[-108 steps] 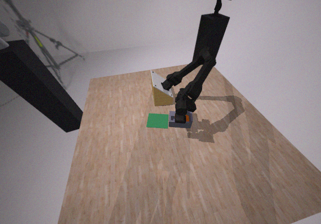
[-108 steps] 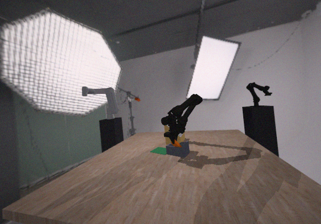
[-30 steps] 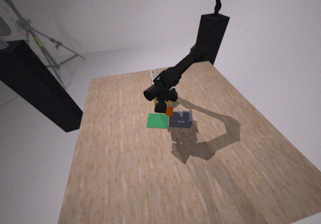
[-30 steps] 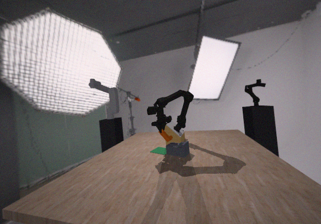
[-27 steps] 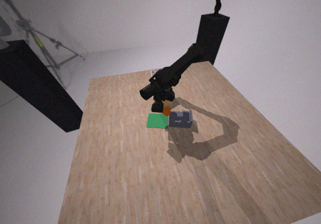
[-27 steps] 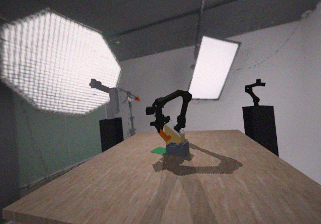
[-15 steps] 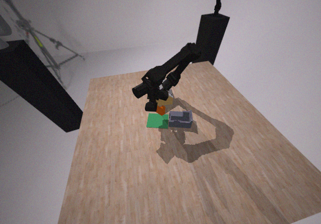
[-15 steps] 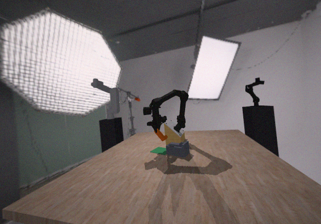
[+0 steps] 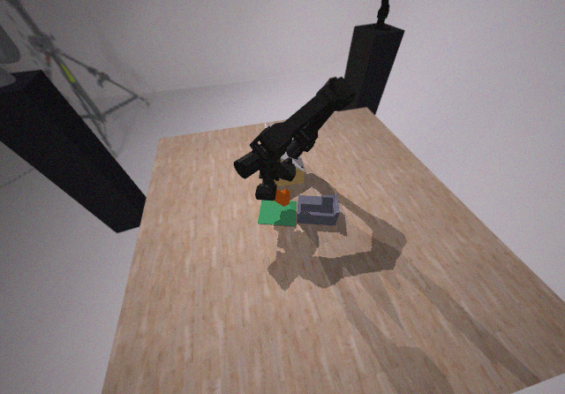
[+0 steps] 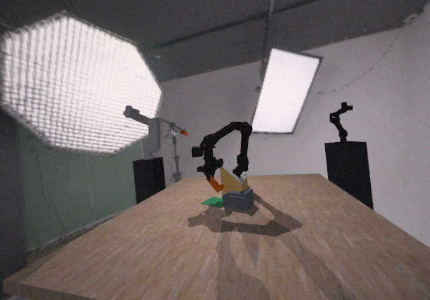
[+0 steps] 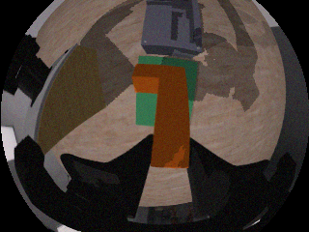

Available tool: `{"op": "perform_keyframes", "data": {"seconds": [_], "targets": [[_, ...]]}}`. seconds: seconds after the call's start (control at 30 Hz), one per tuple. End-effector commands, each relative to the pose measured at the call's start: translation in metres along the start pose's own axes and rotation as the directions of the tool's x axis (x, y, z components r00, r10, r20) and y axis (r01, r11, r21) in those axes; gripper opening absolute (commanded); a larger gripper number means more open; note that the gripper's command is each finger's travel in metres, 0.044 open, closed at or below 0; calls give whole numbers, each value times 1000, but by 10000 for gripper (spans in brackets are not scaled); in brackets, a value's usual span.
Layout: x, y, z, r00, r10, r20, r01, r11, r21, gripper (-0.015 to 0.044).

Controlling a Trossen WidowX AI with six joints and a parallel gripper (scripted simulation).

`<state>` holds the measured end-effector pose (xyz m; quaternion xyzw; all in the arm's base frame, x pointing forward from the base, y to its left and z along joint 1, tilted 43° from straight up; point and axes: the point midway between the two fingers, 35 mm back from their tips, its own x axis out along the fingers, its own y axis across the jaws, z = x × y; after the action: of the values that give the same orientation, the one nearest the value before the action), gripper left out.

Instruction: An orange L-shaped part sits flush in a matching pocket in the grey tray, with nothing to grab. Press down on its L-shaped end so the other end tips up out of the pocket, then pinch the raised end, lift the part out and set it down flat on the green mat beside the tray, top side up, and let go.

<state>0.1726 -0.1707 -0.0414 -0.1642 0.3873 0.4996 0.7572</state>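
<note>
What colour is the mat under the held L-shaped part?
Green; the mat shows best in the wrist view, behind the orange part.

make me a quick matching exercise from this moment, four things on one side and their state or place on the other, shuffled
Things:
1. orange L-shaped part
2. grey tray with the L-shaped pocket
3. flat green mat
4. black hand

States:
a. lying on the wooden table beside the tray
b. pocket vacant
c. hanging tilted in the air above the mat
d. shut on one end of the part

Pairs: 1-c, 2-b, 3-a, 4-d
</note>
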Motion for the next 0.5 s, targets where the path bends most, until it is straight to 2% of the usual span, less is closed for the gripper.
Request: {"op": "perform_keyframes", "data": {"seconds": [0.0,0.47], "targets": [[7,1,1,1000,2,6,-2,1000,4,0],[29,1,1,1000,2,7,-2,1000,3,0]]}}
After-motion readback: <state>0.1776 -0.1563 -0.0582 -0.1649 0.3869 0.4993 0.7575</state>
